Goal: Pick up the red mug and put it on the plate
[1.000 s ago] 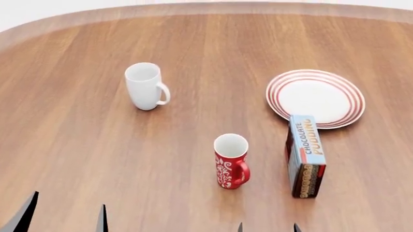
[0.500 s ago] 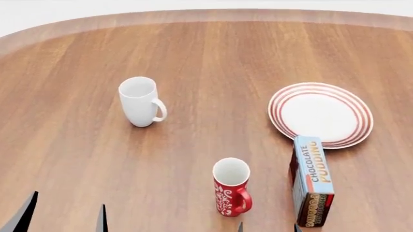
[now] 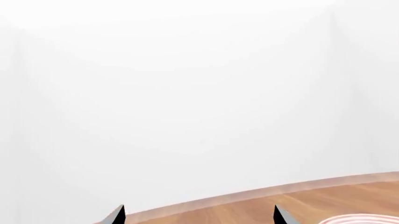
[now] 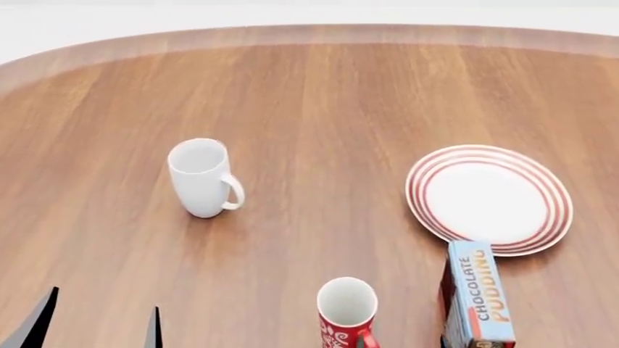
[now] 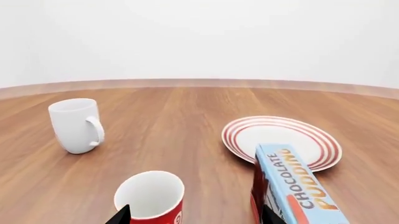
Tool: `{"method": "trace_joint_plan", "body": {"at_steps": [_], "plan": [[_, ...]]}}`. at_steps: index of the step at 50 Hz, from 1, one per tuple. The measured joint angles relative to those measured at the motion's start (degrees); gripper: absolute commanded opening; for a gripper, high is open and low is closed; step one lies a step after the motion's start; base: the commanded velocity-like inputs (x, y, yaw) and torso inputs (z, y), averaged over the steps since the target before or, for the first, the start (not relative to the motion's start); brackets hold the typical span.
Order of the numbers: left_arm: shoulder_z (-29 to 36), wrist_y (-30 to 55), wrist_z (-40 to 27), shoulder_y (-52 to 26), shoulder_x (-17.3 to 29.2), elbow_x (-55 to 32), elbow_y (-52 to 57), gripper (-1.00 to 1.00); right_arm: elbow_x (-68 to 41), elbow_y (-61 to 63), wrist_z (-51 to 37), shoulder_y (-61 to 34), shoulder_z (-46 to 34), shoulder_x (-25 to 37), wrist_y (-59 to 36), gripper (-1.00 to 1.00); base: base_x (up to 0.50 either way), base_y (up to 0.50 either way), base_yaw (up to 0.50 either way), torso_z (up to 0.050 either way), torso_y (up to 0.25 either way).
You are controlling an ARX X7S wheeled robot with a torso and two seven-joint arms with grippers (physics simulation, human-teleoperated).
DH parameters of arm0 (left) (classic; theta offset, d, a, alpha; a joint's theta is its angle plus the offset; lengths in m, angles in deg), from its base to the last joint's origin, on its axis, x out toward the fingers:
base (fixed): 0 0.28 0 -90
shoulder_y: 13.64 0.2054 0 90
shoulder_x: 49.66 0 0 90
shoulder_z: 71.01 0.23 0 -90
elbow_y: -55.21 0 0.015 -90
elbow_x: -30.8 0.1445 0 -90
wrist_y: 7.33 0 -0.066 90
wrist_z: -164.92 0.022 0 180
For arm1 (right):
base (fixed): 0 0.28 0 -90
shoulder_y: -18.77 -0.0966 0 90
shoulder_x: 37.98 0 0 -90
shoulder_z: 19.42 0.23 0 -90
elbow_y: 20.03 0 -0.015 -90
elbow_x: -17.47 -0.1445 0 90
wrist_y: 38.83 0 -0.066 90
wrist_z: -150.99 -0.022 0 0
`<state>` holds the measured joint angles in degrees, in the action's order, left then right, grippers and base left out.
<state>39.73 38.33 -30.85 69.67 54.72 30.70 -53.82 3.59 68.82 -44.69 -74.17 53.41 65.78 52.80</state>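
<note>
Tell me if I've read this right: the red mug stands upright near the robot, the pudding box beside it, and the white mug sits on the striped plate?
Not quite. The white mug stands on the bare table, well apart from the striped plate, which carries nothing; the head view shows this. The rest holds: the red mug stands upright near the robot, the pudding box beside it.

Only the dark tips of the fingers show; the arms and wrists are out of view. In the head view, the left gripper shows two pointed tips with a wide gap between them, so its jaws stand apart. The left wrist view shows the same: two tips with free space between. The right gripper also holds its two tips well apart in its wrist view. Nothing is gripped by either one.
</note>
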Motion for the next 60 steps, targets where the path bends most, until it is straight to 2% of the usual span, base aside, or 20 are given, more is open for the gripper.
{"method": "trace_joint_plan", "body": {"at_steps": [60], "plan": [[1.5,0.3,-0.4,-0.3,0.9,-0.7,0.2,1.0,-0.8,-0.1,-1.2,-0.4,-1.4,1.0,0.0,1.0,0.21,0.0,0.0,0.0,0.0]]}}
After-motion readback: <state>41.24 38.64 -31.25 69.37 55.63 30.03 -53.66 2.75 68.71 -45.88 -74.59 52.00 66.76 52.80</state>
